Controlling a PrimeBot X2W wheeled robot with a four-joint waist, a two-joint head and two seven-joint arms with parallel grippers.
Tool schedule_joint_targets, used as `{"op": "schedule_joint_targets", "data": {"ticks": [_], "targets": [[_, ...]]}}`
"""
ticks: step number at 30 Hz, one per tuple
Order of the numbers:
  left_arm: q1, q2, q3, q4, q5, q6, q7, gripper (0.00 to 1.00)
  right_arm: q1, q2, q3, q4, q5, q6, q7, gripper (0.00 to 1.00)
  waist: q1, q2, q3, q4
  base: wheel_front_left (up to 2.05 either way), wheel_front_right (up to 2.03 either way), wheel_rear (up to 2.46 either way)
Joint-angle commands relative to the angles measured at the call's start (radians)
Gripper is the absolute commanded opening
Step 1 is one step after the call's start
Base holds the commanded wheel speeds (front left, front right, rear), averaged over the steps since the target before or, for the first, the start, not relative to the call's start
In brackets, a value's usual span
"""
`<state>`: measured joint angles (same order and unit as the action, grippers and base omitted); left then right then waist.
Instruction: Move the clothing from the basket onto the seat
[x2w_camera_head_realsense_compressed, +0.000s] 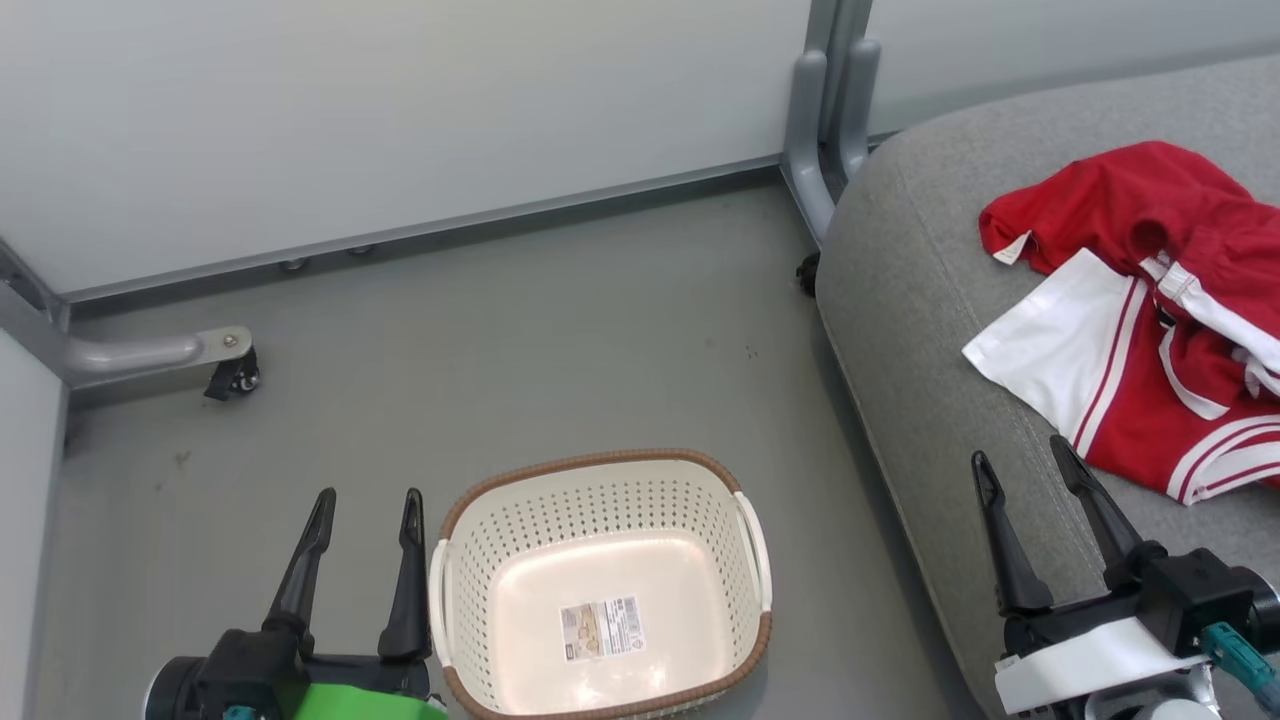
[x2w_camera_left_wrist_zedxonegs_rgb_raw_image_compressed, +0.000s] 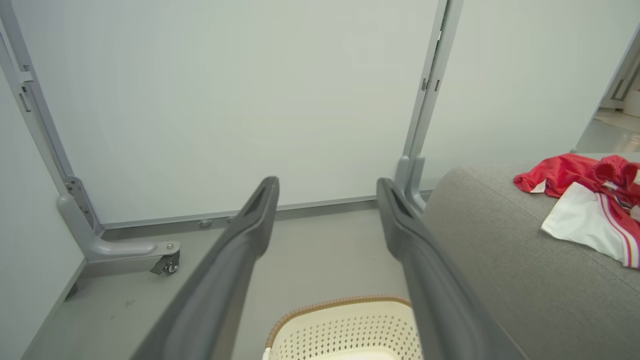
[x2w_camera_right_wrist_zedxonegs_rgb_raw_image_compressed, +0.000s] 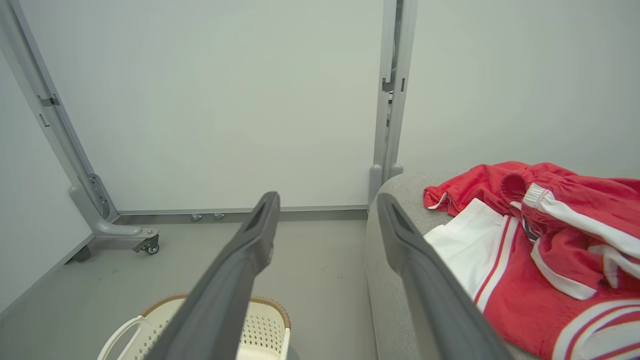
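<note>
- Currently, you will find the clothing (x2w_camera_head_realsense_compressed: 1150, 330) on the seat (x2w_camera_head_realsense_compressed: 900, 300): a crumpled red heap with white stripe trim, and one white panel spread flat on the side toward the basket.
- Note that the heap lies well in from the seat's rounded front edge and extends past the right border of the head view.
- Locate the basket (x2w_camera_head_realsense_compressed: 600, 462) on the floor (x2w_camera_head_realsense_compressed: 500, 330), just beside the seat and apart from it. It stands upright, and its bare bottom shows a label sticker (x2w_camera_head_realsense_compressed: 600, 628).
- Check the right tool (x2w_camera_head_realsense_compressed: 1021, 452): it hovers above the seat's front edge, near the white panel but clear of the fabric. Its fingers are spread apart.
- Check the left tool (x2w_camera_head_realsense_compressed: 368, 497): it sits just beside the basket's left handle, above the floor. Its fingers are spread apart.
- Observe the pale partition panels (x2w_camera_head_realsense_compressed: 400, 100) behind the floor area. A grey foot with a castor (x2w_camera_head_realsense_compressed: 235, 378) stands at the far left.
</note>
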<state>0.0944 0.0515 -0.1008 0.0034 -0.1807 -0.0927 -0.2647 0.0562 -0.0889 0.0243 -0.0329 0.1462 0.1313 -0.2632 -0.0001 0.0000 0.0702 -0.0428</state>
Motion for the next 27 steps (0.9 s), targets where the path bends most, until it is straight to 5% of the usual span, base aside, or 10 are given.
{"op": "schedule_joint_targets", "data": {"ticks": [1,27], "targets": [[0.026,-0.001,0.006,-0.003,-0.003,-0.003,0.001,1.00,0.028,0.001,-0.010,-0.004,0.006,-0.001,-0.002,1.00,0.0001,0.0000,-0.074,0.061,0.00,0.00,0.00],[0.126,-0.001,0.016,0.015,0.021,-0.015,0.001,1.00,0.128,0.028,-0.040,-0.006,0.009,-0.001,-0.002,1.00,0.0001,0.0000,-0.146,0.080,0.00,0.00,0.00]]}}
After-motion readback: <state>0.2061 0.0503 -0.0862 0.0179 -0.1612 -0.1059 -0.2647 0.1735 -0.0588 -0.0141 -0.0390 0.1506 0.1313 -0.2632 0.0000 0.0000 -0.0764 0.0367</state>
